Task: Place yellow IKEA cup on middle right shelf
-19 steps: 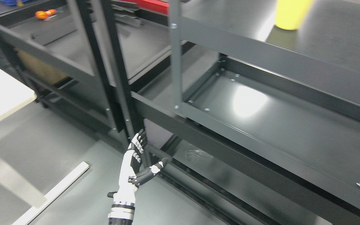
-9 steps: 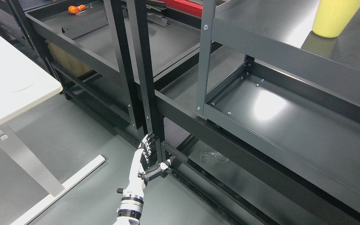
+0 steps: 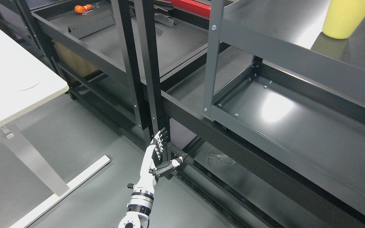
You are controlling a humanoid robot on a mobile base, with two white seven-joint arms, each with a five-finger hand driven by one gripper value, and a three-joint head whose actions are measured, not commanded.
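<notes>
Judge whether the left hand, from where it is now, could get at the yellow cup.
Probably not yet: the left hand sits low, open, by the black post, while the yellow cup stands far off on the upper shelf.

Upper shelf (image 3: 265, 47): dark grey metal on my right; the yellow cup (image 3: 347, 17) stands upright on it near the top right corner.
Shelf below (image 3: 296, 126): grey tray with a bright glare patch and small bolts along its rim.
Left rack shelf (image 3: 169, 38): carries a loose metal bar (image 3: 90, 24) and an orange object (image 3: 83, 8) at the far end.
White table (image 3: 8, 82): at my left.
Floor (image 3: 84, 136): grey.
</notes>
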